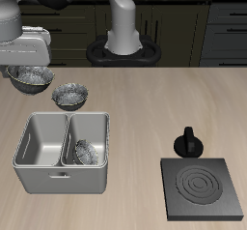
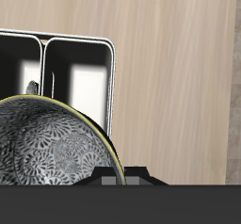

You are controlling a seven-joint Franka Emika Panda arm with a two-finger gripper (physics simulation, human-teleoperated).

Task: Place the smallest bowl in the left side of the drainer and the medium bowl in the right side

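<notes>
My gripper (image 1: 31,68) hangs above the table's back edge, shut on the rim of the medium bowl (image 1: 29,77), a shiny dark-grey mottled bowl held off the surface. In the wrist view this bowl (image 2: 52,152) fills the lower left close under the gripper, whose fingertips show at the bottom edge. The light-grey drainer (image 1: 60,181) sits nearer the front edge, apart from the gripper, and also appears in the wrist view (image 2: 113,77). The smallest bowl (image 1: 85,153) lies tilted in the drainer's left side. The right side holds nothing.
The largest bowl (image 1: 70,97) rests on the table between the gripper and the drainer. A flat black stove plate (image 1: 203,188) lies at the front edge, with its small black knob (image 1: 188,142) just behind it.
</notes>
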